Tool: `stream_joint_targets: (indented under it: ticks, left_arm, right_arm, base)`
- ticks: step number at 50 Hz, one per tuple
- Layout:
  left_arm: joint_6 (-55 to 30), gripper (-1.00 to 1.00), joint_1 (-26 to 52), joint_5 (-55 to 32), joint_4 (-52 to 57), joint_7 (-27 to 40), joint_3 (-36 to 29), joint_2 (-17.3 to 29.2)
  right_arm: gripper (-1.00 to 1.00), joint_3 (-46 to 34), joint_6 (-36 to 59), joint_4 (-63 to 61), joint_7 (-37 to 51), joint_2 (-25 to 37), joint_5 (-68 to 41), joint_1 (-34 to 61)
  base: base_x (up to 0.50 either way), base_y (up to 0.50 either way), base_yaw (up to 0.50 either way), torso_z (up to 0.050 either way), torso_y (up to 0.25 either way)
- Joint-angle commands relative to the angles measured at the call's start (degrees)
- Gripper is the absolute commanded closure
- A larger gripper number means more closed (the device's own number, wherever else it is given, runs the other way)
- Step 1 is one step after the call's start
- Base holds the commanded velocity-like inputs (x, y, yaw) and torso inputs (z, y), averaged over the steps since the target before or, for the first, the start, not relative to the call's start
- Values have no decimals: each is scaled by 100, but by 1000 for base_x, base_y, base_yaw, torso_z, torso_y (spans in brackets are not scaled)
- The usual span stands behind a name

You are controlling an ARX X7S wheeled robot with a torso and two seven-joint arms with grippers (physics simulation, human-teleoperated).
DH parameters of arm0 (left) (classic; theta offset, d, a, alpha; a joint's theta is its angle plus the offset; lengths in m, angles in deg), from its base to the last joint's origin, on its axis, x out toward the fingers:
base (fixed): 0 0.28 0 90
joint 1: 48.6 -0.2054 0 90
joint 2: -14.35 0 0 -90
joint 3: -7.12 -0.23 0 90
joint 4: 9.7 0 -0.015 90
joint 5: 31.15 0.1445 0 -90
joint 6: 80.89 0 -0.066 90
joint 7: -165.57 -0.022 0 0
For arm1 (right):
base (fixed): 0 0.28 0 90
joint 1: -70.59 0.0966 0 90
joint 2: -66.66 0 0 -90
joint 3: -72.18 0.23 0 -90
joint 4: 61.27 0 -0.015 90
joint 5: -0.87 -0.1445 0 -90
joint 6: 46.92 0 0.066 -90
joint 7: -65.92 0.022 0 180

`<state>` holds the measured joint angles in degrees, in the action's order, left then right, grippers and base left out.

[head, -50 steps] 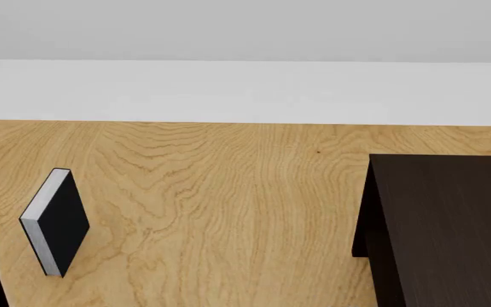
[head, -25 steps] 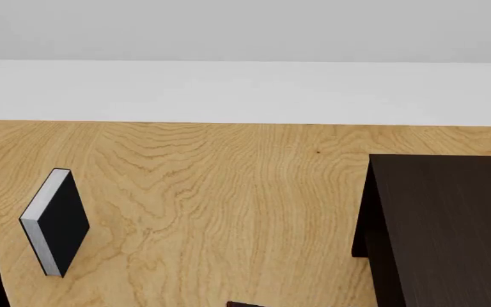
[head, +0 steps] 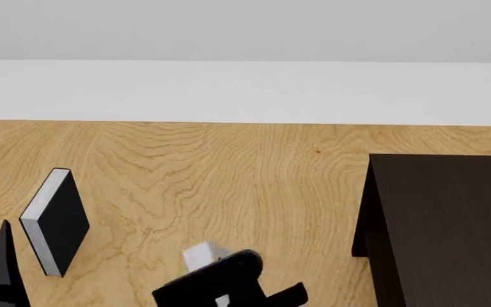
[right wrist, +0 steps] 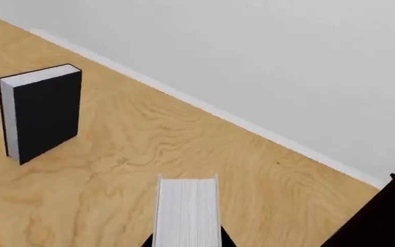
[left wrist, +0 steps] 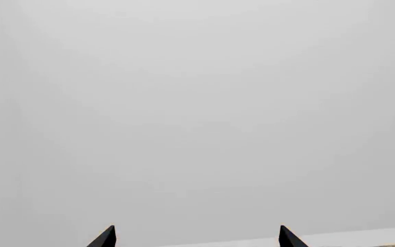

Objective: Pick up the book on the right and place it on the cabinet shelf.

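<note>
Wooden floor [head: 228,173], book [right wrist: 187,211] in right gripper [head: 228,284]

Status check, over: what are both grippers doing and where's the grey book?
Right gripper shut on the book, raised over the floor. Left gripper open, empty. Cabinet shelf to the right; black book standing well left, right gripper between.

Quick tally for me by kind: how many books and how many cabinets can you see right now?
Books: 2 – the black-covered book standing on the wooden floor, and the light-grey book held in the right gripper.
Cabinets: 1 – the dark cabinet at the right of the head view.
Total: 3
</note>
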<state>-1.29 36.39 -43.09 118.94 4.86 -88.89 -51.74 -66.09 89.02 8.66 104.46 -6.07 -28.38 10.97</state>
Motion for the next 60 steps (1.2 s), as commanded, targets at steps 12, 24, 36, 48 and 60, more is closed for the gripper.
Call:
stream_joint_targets:
  ticks: [12, 24, 36, 48, 60]
  left_arm:
    - [123, -100, -20, 22, -104, -4, -66, 9]
    - [101, -100, -53, -12, -54, 27, -105, -9]
    - [128, -100, -42, -96, -107, 5, -118, -11]
    - [102, -100, -40, -155, -33, -2, -110, 35]
    - [81, -100, -83, -169, 45, 10, -125, 72]
  right_arm:
    - [100, -2475, -532, 1773, 73, 127, 2947, 983]
    - [100, -3750, -196, 4361, 849, -668, 4320, 1298]
    - [100, -3379, -1896, 6925, 1063, -1416, 3771, 1289]
    - [100, -3267, -2769, 8396, 1199, -1718, 3245, 1476]
    - [100, -3902, -2817, 8538, 1375, -1725, 2456, 1526]
  base:
    - [0, 0, 0, 0, 2]
    - [0, 0, 0, 0, 1]
    - [0, 0, 0, 0, 2]
    - [0, 0, 0, 0, 2]
    - [0, 0, 0, 0, 2]
